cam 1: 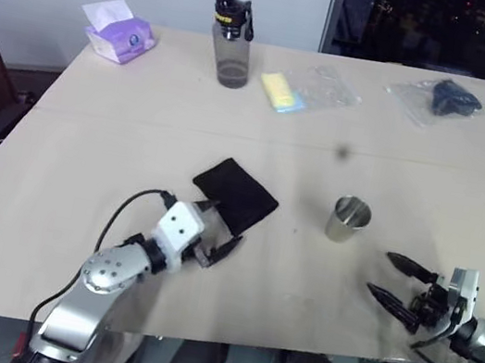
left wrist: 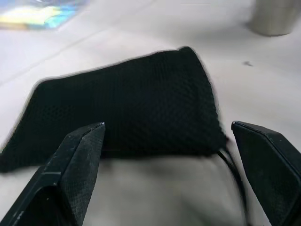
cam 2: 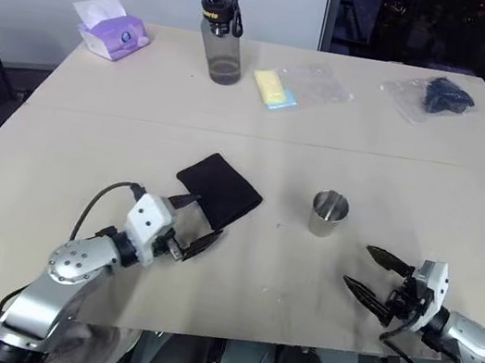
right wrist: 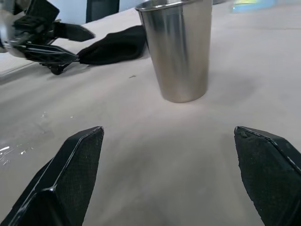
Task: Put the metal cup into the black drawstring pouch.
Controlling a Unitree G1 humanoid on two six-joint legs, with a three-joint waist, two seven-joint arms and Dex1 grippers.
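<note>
One small shiny steel cup (cam 1: 348, 219) seen upright mid-table, well right of one flat matte black fabric pouch (cam 1: 235, 193). Right gripper (cam 1: 397, 280) spread, empty, placed near-right of cup; nearer arm for cup. Left gripper (cam 1: 214, 235) spread at pouch's near edge, nothing pinched. Pouch's long axis judged far-left to near-right.

Left tool (cam 2: 191, 219) gapes at pouch (cam 2: 219, 190); cup (cam 2: 328, 214) stands apart.
</note>
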